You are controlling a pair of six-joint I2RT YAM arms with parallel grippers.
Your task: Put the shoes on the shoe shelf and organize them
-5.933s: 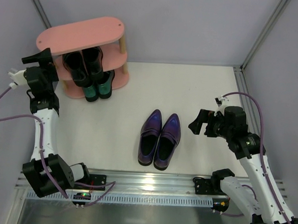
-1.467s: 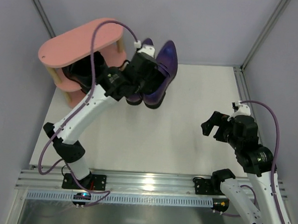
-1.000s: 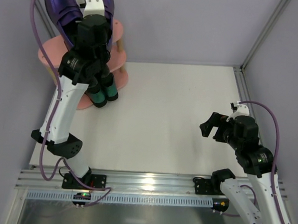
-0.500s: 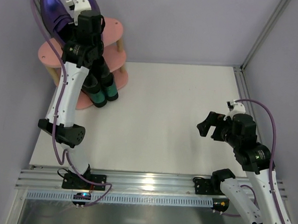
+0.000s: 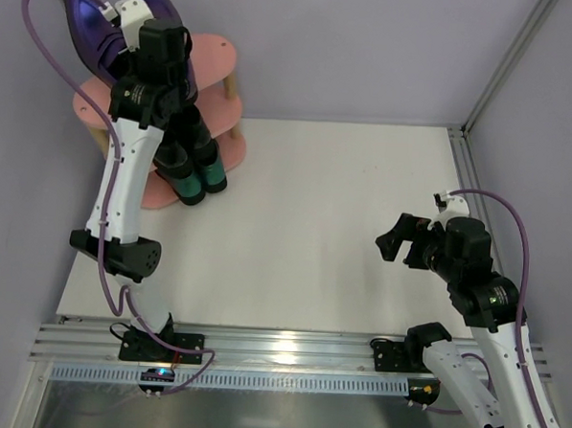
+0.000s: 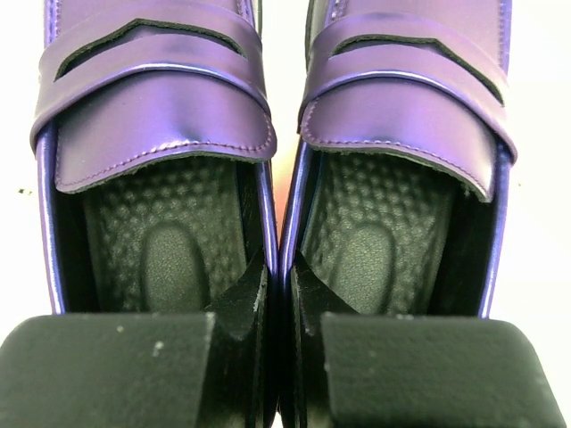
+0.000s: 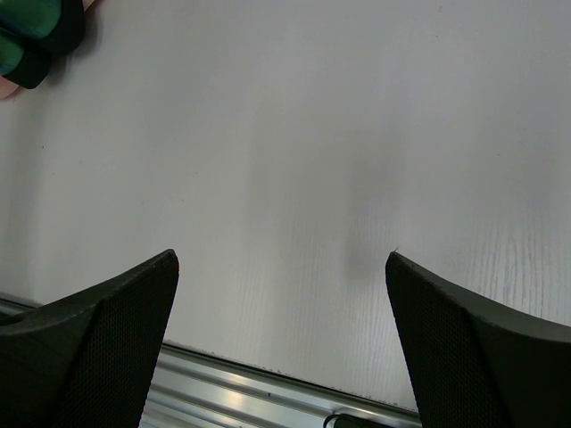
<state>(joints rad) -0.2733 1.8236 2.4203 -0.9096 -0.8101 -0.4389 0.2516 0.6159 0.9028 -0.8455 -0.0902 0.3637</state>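
A pair of purple shoes hangs side by side over the left end of the pink shoe shelf. My left gripper is shut on the two inner walls of the purple shoes, one finger inside each shoe. Teal-green shoes stand on the shelf's lowest board with their heels outward. Black shoes sit on the tier above, partly hidden by my left arm. My right gripper hovers open over the bare table at the right, and my right gripper holds nothing.
The shelf stands in the back left corner against the walls. An aluminium rail runs along the near table edge. A metal frame post rises at the back right. The teal heels show at the top left of the right wrist view.
My left arm has carried the purple pair a little further left over the shelf's top board. The right arm has barely shifted.
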